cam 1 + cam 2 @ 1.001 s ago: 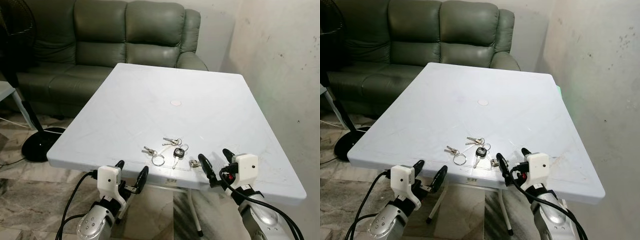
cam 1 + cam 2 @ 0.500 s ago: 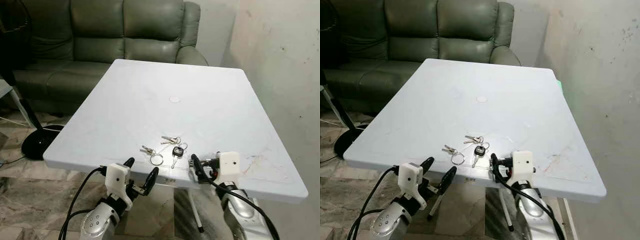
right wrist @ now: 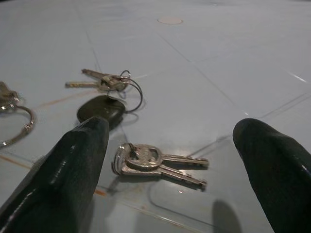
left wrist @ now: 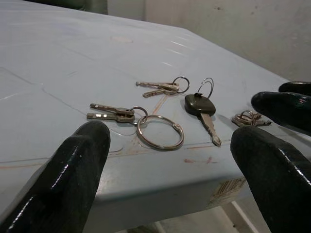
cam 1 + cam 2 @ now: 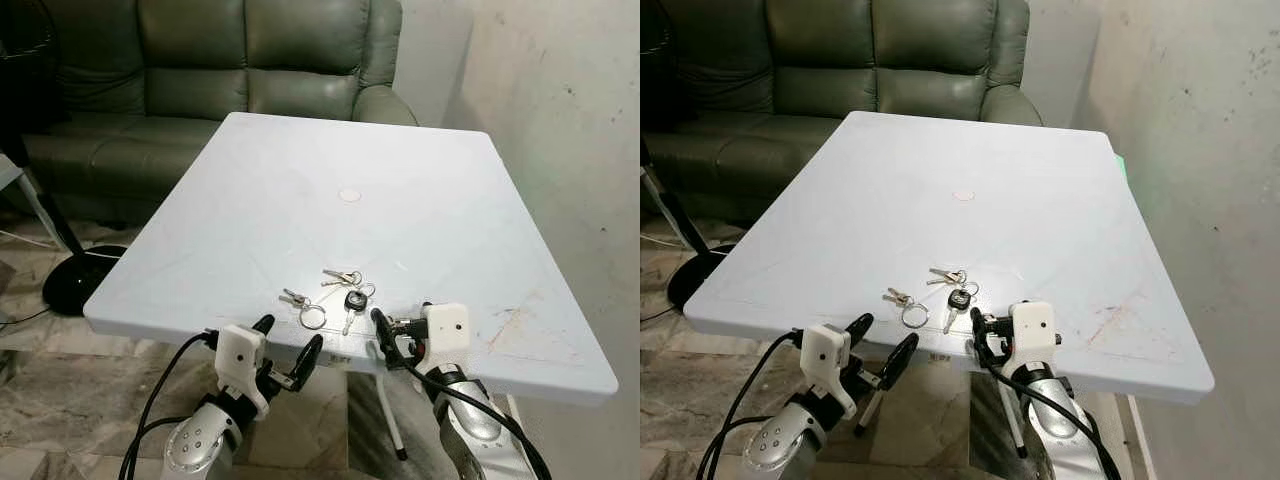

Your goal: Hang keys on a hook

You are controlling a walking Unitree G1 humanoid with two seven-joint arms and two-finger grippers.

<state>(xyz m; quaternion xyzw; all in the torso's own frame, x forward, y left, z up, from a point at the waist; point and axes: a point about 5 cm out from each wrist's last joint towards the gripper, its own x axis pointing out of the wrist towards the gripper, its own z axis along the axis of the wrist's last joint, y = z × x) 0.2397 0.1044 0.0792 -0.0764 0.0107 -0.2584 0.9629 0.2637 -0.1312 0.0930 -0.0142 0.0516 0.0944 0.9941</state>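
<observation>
Keys [image 5: 341, 296] near table [image 5: 300, 180] front edge | left gripper [image 5: 287, 348] spread | right gripper [image 3: 170, 160] spread, straddling keys

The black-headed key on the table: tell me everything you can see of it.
The black-headed key has a rounded, glossy black head that looks like plastic, and a bare metal blade. A thin wire ring is threaded through its head. It lies flat on the white table close to the near edge, blade pointing toward that edge, among other sets of keys. Nothing grips it; the right gripper, fingers apart, is beside it over a small silver pair.
</observation>
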